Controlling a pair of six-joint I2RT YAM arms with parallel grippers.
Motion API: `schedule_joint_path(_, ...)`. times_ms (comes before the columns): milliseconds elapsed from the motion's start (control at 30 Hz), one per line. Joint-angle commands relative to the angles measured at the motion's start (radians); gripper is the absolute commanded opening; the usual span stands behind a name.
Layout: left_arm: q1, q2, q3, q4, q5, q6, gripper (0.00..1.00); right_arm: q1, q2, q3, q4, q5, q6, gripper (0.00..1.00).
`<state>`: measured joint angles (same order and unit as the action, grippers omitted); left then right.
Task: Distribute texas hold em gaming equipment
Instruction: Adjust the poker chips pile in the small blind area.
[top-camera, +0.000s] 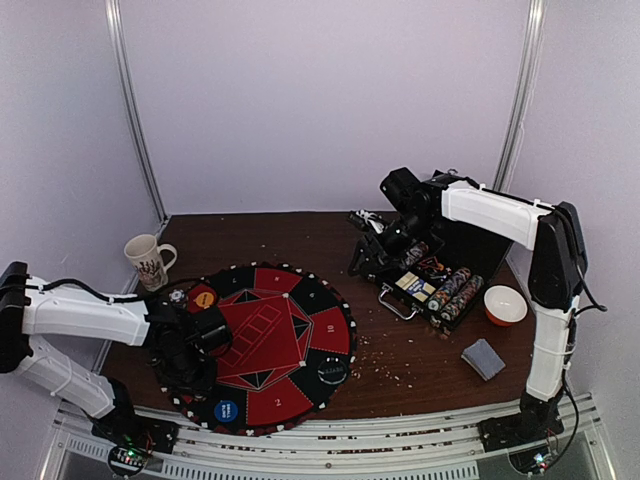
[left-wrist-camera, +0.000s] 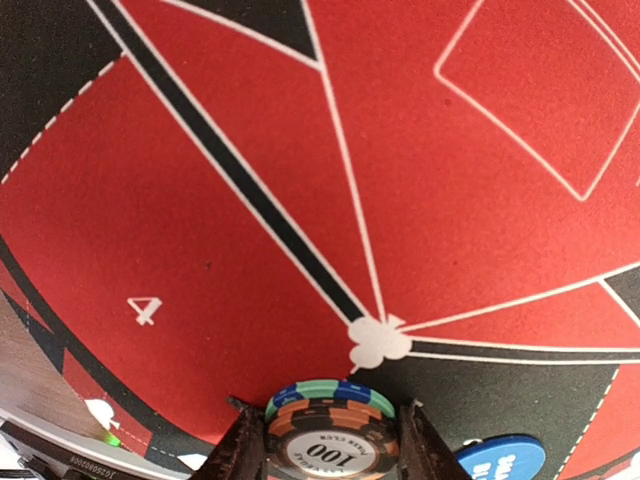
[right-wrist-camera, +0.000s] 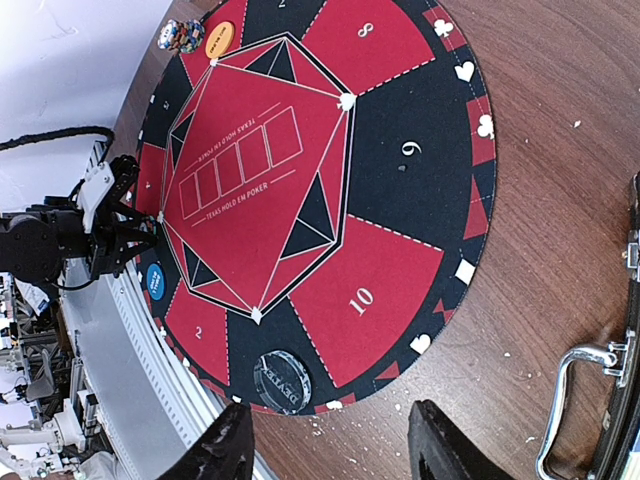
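My left gripper (top-camera: 192, 350) is shut on a small stack of striped poker chips (left-wrist-camera: 331, 435), top one marked 100, held just over the round mat (top-camera: 300, 345) near section 4. My right gripper (right-wrist-camera: 330, 450) is open and empty, raised by the black case (top-camera: 470, 245). Rows of chips (top-camera: 455, 290) lie in the case. On the mat are a yellow button (top-camera: 202, 298), a blue button (top-camera: 226, 411) and a black dealer button (top-camera: 332, 371). A few chips (top-camera: 177, 295) lie by the yellow button. A grey-blue folded cloth (top-camera: 484, 358) lies on the table at the right.
A white mug (top-camera: 148, 260) stands at the back left. A red bowl (top-camera: 505, 305) sits right of the case. The case handle (right-wrist-camera: 585, 400) sticks out toward the mat. Crumbs are scattered on the brown table (top-camera: 410, 360).
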<state>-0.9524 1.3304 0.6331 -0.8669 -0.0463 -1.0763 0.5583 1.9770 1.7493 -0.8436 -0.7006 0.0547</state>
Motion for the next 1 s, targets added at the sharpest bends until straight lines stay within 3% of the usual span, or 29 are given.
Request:
schedule_joint_path(0,-0.023,0.042,-0.003,0.147,0.051,0.027,0.23,-0.007,0.002,0.003,-0.022,0.003,-0.009,0.55)
schedule_joint_path(100,-0.025,0.043,0.000,0.147,0.047,0.028,0.24,-0.008,-0.001,0.002,-0.022,0.009,-0.007,0.55)
schedule_joint_path(333,-0.025,0.054,0.051,0.132,0.033,0.048,0.53,-0.015,-0.010,0.018,-0.026,0.037,-0.005,0.55)
schedule_joint_path(533,-0.025,0.064,0.058,0.110,0.030,0.051,0.67,-0.065,-0.030,0.037,-0.058,0.150,-0.012,0.57)
schedule_joint_path(767,-0.010,0.047,0.155,0.009,-0.094,0.090,0.75,-0.119,-0.021,0.073,-0.097,0.560,-0.051,0.62)
schedule_joint_path(967,0.149,0.056,0.351,0.030,-0.223,0.267,0.78,-0.130,0.092,0.201,-0.124,0.579,-0.151,0.62)
